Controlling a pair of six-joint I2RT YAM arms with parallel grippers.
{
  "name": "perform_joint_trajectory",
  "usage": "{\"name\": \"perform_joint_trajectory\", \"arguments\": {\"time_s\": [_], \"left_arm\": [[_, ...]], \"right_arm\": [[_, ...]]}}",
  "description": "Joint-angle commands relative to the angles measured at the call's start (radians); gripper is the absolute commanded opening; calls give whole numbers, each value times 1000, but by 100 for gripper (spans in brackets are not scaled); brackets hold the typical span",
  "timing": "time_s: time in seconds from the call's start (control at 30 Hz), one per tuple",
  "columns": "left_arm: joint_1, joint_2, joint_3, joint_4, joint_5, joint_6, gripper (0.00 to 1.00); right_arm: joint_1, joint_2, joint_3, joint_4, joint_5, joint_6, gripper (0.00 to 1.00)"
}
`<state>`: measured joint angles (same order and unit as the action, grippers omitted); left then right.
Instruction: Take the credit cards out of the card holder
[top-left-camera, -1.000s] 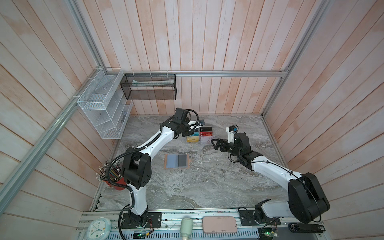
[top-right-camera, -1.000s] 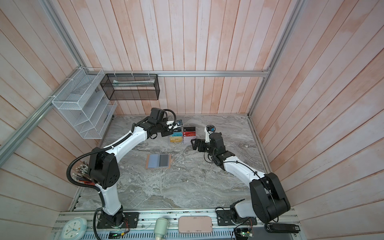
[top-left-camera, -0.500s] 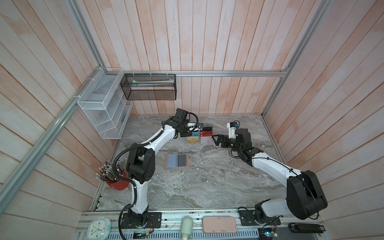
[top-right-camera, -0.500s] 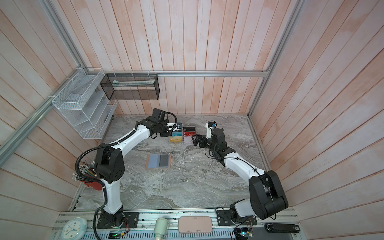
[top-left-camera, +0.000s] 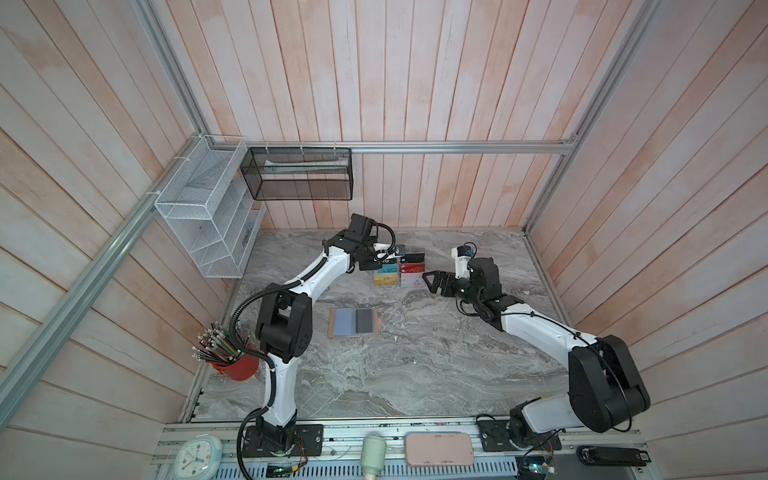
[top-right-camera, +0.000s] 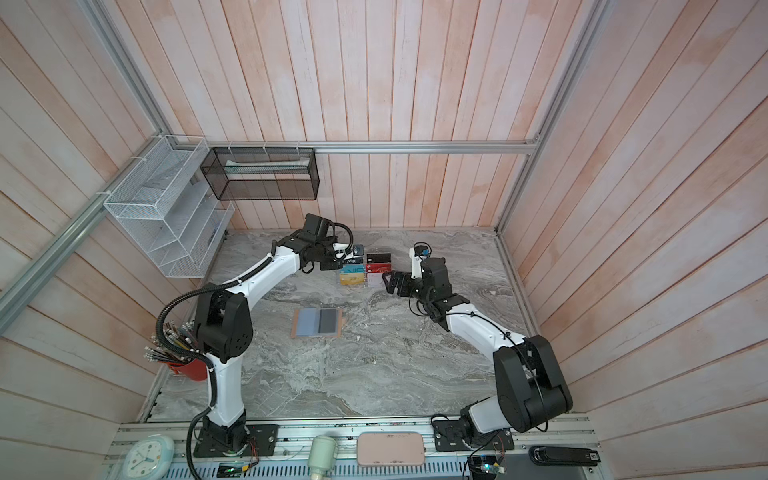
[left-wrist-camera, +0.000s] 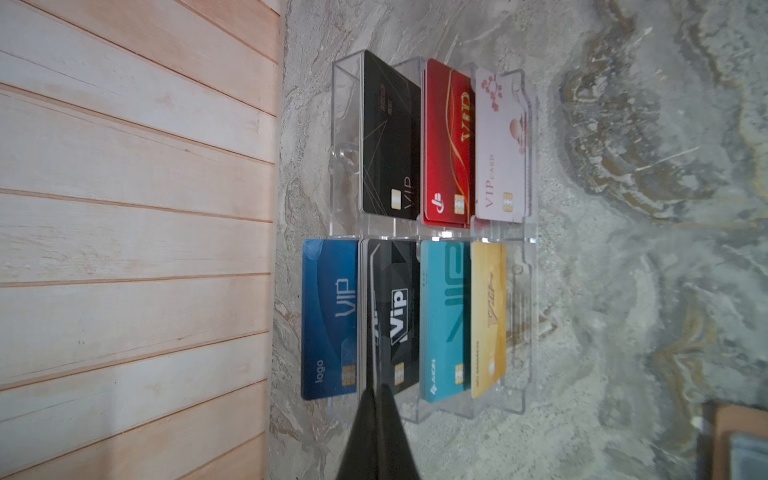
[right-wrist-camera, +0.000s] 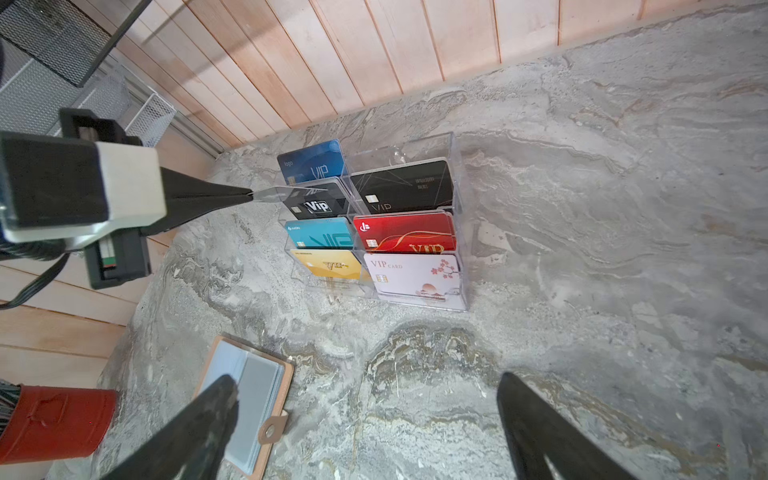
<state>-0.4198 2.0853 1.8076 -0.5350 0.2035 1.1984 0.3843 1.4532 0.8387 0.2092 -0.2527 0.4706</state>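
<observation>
Since a second ago: left arm's elbow has swung toward the far wall, and the left end effector has edged right over the rack; the right arm has eased only a little farther away.
Credit card: thin, seen nearly edge-on, out of the holder and held above the rack's black "Vip" tier; its colour is hard to read.
Card holder: lies open and flat on the table, nearer than the rack and to its left, well apart from both arms. Whether any card remains in its blue and grey pockets cannot be told.
Left end effector: clamped on the credit card's end, over the rack's left column.
Rack: clear acrylic with tiers of coloured cards, close to the far wall.
Right end effector: jaws wide and empty, hovering just right of the rack.
Step in hand: likely the drop-off of a card already pulled from the card holder.
Next move: appears to call for squaring the card's edge to the slot, lowering, then releasing. A tilted card could catch on those already standing there.
</observation>
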Motion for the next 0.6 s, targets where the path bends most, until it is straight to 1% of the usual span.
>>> {"name": "perform_joint_trajectory", "arguments": {"time_s": [0.0, 0.57], "left_arm": [[-5, 34, 22, -13, 19, 21, 0], [-2, 73, 31, 0, -3, 51, 0]], "right_arm": [[-6, 6, 26, 11, -14, -3, 98], [-6, 4, 13, 23, -26, 7, 98]]}}
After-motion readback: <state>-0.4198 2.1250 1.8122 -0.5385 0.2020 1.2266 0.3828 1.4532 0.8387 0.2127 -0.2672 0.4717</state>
